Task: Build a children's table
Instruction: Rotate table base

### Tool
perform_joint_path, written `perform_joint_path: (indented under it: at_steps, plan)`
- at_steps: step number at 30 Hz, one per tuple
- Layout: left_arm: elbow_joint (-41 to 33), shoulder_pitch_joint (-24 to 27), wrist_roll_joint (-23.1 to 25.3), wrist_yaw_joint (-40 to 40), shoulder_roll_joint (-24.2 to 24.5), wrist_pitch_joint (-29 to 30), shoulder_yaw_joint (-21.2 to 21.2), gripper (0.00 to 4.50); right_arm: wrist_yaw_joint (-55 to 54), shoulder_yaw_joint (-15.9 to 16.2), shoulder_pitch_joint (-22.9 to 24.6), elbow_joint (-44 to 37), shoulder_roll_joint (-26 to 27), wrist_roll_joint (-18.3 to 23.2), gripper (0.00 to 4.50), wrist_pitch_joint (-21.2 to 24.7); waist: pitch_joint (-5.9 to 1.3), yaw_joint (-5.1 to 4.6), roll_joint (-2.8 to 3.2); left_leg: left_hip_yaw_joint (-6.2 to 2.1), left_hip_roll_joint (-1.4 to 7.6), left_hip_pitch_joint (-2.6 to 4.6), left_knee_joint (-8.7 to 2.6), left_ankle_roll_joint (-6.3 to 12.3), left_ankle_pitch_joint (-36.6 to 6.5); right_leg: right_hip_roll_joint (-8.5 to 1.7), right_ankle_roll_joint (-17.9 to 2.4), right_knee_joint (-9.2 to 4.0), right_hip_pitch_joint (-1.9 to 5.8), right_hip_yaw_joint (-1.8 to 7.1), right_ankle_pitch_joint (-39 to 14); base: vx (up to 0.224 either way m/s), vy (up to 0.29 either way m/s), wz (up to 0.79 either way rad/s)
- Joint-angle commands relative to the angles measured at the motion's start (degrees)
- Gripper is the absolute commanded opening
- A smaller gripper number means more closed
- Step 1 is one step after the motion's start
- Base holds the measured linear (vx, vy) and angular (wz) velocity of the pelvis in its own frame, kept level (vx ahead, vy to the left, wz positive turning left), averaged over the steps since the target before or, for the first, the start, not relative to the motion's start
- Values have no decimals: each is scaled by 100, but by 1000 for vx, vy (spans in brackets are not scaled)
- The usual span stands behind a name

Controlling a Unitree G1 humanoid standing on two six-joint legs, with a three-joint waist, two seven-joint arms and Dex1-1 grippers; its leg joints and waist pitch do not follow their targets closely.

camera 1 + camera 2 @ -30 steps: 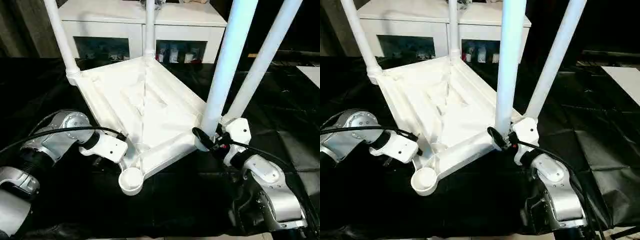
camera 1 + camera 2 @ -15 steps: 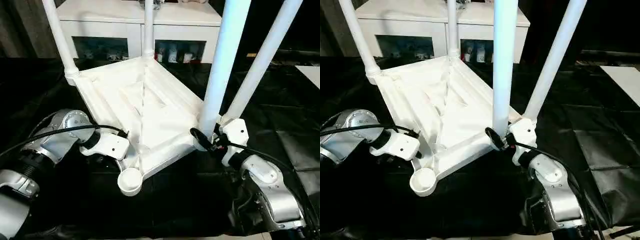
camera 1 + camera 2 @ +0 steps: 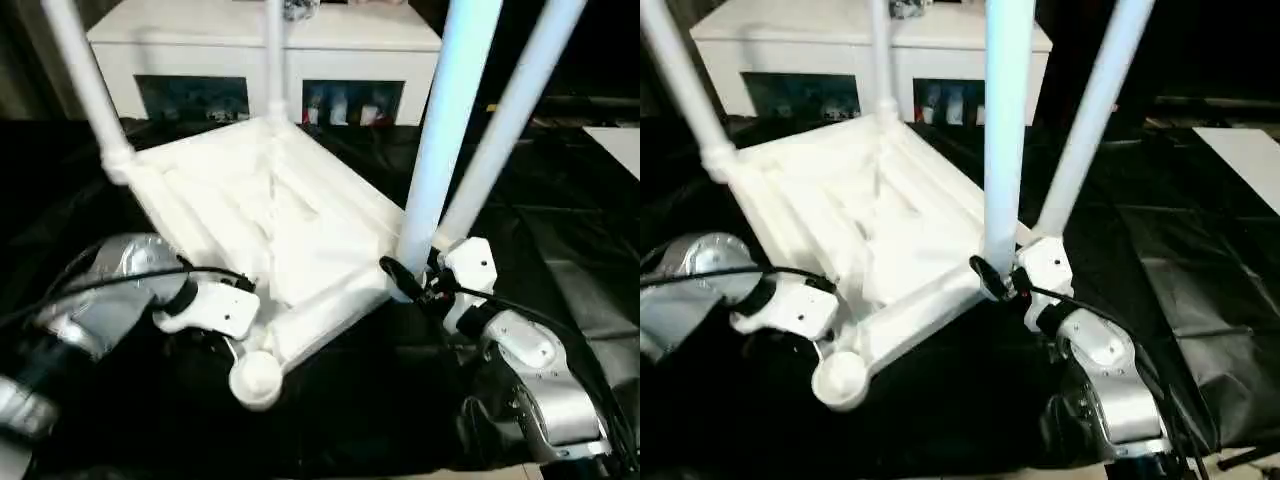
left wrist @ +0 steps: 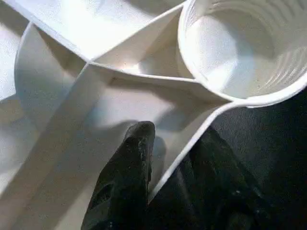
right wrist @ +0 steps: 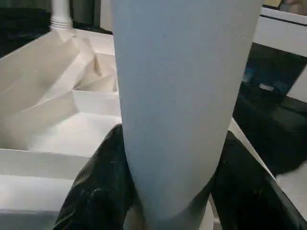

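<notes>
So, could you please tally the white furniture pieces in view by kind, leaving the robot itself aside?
Legs: 4
Table top: 1
Cabinet: 1
Flat board: 1
Total: 7

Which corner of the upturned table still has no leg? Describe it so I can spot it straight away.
Start at the upturned white table top on the black cloth. Go to its corner nearest the camera, beside the left tool. There sits an open round socket, the one corner without an upright white leg.
</notes>
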Motion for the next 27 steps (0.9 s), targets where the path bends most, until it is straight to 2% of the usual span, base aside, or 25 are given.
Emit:
perform_joint_path:
  at_steps: [1, 2, 3, 5, 7, 8, 10, 11, 13, 15, 16, 19, 21, 24, 25, 27]
  plan:
    - [-53, 269, -89, 381, -134, 715, 145, 110, -18, -20, 25, -5, -30, -5, 186, -55, -277, 56, 33, -122, 351, 10, -476, 106, -640, -532, -1495, -413, 262, 315, -67, 0, 0, 0]
    - [-127, 334, -60, 505, -181, 895, 197, 108, -24, -23, 25, -6, -28, -8, 186, -57, -272, 60, 55, -123, 352, 13, -480, 110, -674, -529, -1490, -427, 256, 316, -158, 0, 0, 0]
    - [-138, 343, -55, 518, -187, 922, 203, 106, -24, -24, 25, -6, -28, -8, 186, -58, -269, 59, 47, -124, 346, 6, -478, 113, -689, -520, -1485, -436, 253, 314, -203, 0, 0, 0]
    - [-370, 544, 83, 934, -381, 1558, 382, 103, -41, -46, 18, -2, -29, -8, 186, -69, -266, 34, 27, -132, 341, -17, -486, 108, -717, -516, -1449, -440, 280, 309, -298, 0, 0, 0]
    - [-558, 694, 154, 1206, -545, 2039, 484, 102, -49, -62, 14, 4, -33, -9, 186, -73, -260, 28, 34, -131, 327, -12, -475, 142, -735, -517, -1420, -471, 265, 315, -454, 0, 0, 0]
    - [-612, 740, 171, 1283, -597, 2187, 516, 100, -49, -66, 12, 5, -34, -10, 186, -74, -263, -5, 25, -138, 332, -34, -477, 151, -703, -519, -1420, -464, 290, 311, -460, 0, 0, 0]
    - [-751, 867, 198, 1498, -772, 2542, 595, 99, -48, -80, 9, 10, -38, -11, 186, -73, -260, -20, 0, -138, 315, -33, -471, 205, -680, -501, -1379, -484, 275, 308, -530, 0, 0, 0]
    - [-815, 915, 197, 1578, -851, 2706, 631, 98, -48, -86, 7, 12, -39, -13, 186, -71, -265, -32, 16, -141, 318, -45, -467, 220, -621, -513, -1398, -476, 292, 306, -491, 0, 0, 0]
    - [-883, 975, 220, 1757, -1016, 2921, 675, 94, -44, -98, 0, 18, -50, -15, 186, -66, -265, -27, 1, -137, 314, -38, -459, 259, -607, -500, -1382, -492, 274, 303, -504, 0, 0, 0]
    - [-931, 1020, 250, 1959, -1176, 3102, 674, 90, -40, -105, -5, 17, -59, -15, 186, -58, -272, -20, 16, -133, 314, -28, -450, 314, -565, -494, -1420, -485, 265, 301, -421, 0, 0, 0]
    - [-945, 1038, 254, 2065, -1273, 3164, 681, 90, -35, -110, -9, 22, -69, -16, 186, -58, -277, -15, -6, -128, 312, -33, -443, 350, -515, -491, -1430, -478, 272, 301, -346, 0, 0, 0]
    - [-1115, 1101, 197, 2455, -1736, 3598, 748, 80, -24, -136, -29, 34, -100, -12, 186, -42, -274, -10, -19, -127, 318, -32, -438, 403, -502, -495, -1438, -491, 268, 295, -332, 0, 0, 0]
    - [-1150, 1096, 160, 2564, -1886, 3716, 773, 76, -27, -146, -40, 43, -109, -13, 186, -37, -272, 2, -20, -125, 311, -38, -437, 425, -510, -499, -1415, -504, 269, 298, -428, 0, 0, 0]
    - [-1184, 1038, 14, 2850, -2370, 3919, 787, 63, -73, -190, -76, 68, -136, -23, 186, 3, -275, 21, -23, -126, 306, -39, -428, 448, -488, -489, -1391, -514, 263, 289, -463, 0, 0, 0]
    - [-1064, 950, -1, 3105, -2619, 3944, 816, 63, -86, -211, -95, 85, -143, -16, 186, 13, -279, 26, -35, -122, 316, -41, -427, 465, -455, -496, -1407, -512, 269, 293, -410, 0, 0, 0]
    - [-943, 870, -23, 3272, -2808, 3898, 827, 57, -98, -225, -110, 100, -155, -24, 186, 17, -287, 53, -25, -121, 307, -34, -418, 485, -426, -486, -1395, -510, 262, 292, -335, 0, 0, 0]
